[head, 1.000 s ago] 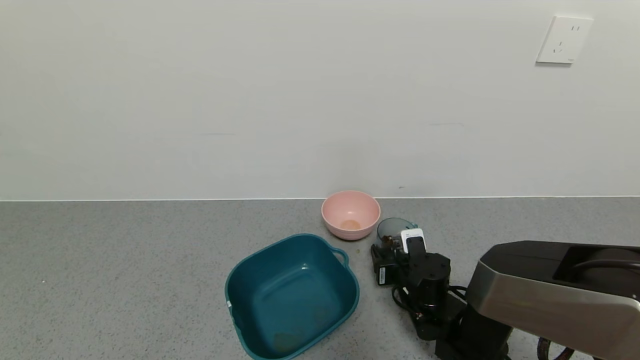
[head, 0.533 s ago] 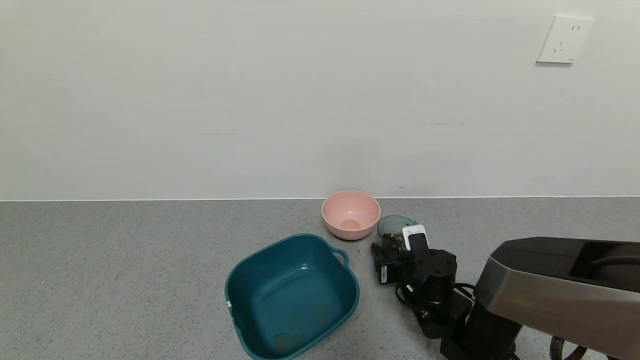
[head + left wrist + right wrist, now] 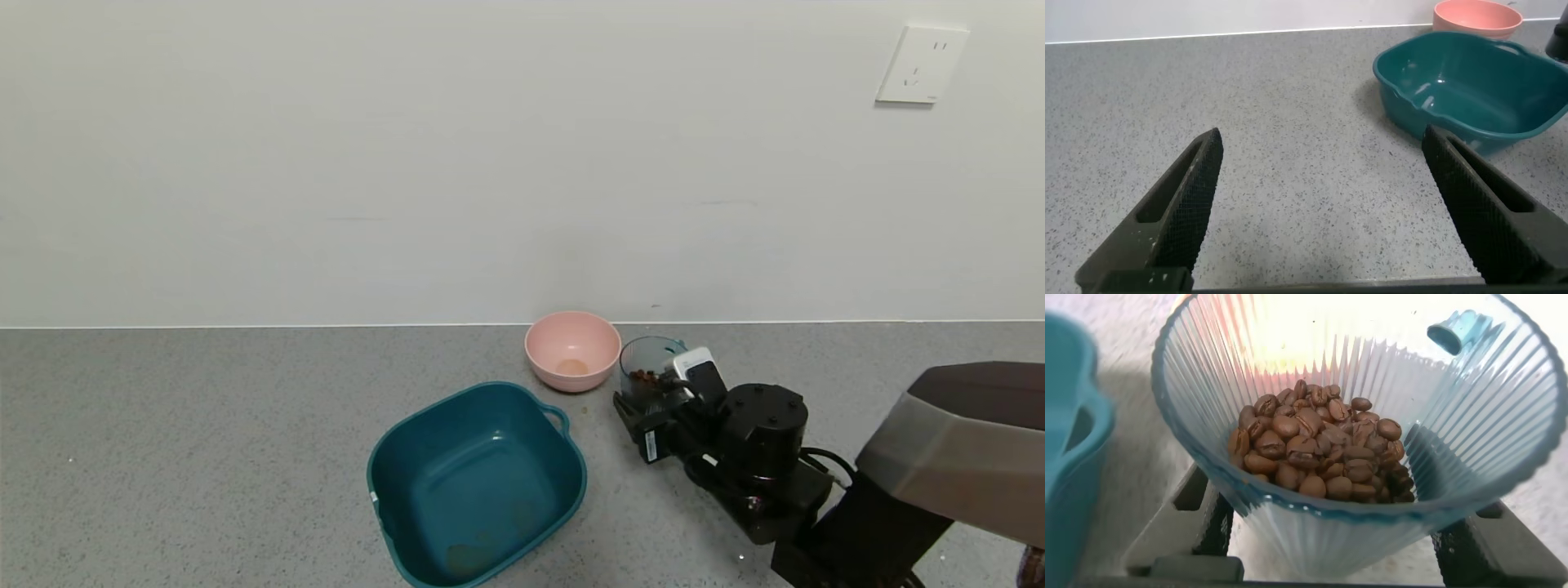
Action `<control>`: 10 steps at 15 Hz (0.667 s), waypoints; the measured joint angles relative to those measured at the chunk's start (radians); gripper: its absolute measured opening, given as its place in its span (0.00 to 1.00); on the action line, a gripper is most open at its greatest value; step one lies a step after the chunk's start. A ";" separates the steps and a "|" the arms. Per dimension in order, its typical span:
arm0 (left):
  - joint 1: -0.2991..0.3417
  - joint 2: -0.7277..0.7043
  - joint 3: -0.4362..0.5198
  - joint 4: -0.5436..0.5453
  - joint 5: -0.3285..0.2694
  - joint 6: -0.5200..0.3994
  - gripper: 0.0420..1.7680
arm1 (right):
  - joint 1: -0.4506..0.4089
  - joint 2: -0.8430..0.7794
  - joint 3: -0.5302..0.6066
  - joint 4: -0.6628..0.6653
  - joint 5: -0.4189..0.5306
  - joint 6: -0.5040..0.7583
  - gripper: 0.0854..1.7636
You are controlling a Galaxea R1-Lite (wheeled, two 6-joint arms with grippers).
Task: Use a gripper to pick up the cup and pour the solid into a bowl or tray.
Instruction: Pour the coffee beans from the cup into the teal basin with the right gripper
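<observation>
Right of centre in the head view, the right claw [image 3: 645,408] is clamped on the cup [image 3: 649,371], which stands just right of the pink bowl [image 3: 571,349] and holds the coffee beans [image 3: 1319,453]. The teal tub [image 3: 478,482] sits on the grey counter [image 3: 204,457], lower centre. The left claw [image 3: 1323,220] hangs spread apart over bare counter.

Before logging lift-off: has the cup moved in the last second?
Yes. The cup, held in the right gripper, has risen and shifted slightly right, away from the pink bowl.
</observation>
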 joint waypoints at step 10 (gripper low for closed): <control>0.000 0.000 0.000 0.000 0.000 0.000 0.99 | 0.009 -0.207 -0.066 0.370 0.085 -0.306 0.76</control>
